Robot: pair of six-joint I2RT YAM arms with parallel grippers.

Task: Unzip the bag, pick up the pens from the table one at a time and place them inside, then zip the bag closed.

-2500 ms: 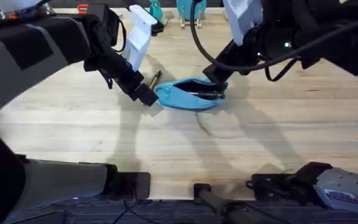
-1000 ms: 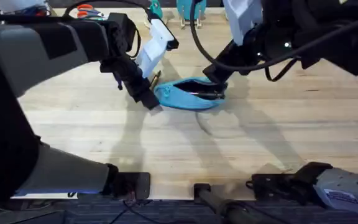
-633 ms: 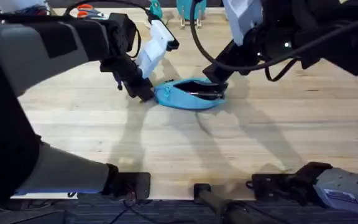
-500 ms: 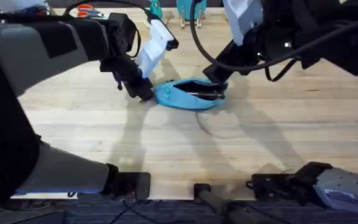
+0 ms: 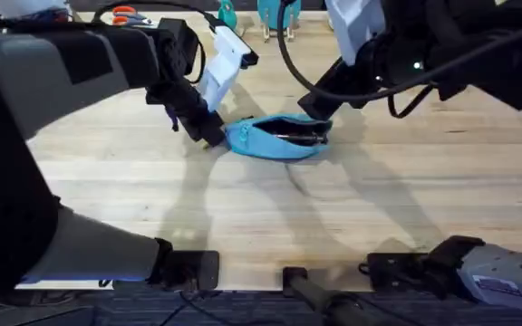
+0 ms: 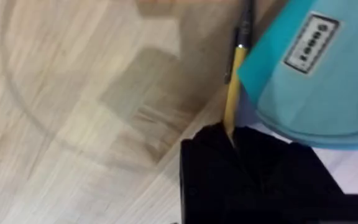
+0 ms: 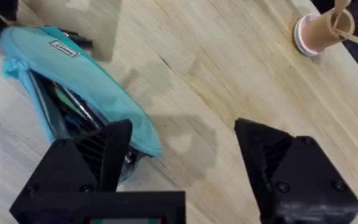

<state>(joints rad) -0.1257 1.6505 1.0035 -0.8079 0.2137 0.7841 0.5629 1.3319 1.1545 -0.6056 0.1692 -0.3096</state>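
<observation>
Pinching yellow pen (image 6: 234, 93), left hand (image 6: 232, 140), beside bag (image 6: 316, 74)

The yellow pen (image 6: 234, 93) runs under the left gripper's (image 6: 232, 149) black fingers, so its lower end is hidden, and the bag (image 6: 316, 74) covers part of its side. In the right wrist view the bag's (image 7: 79, 81) open end lies behind 1 finger (image 7: 98, 162) of the right gripper (image 7: 185, 168).

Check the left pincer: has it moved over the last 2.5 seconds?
Yes. The left pincer has crept down toward the tabletop, staying beside the bag at its end.
</observation>
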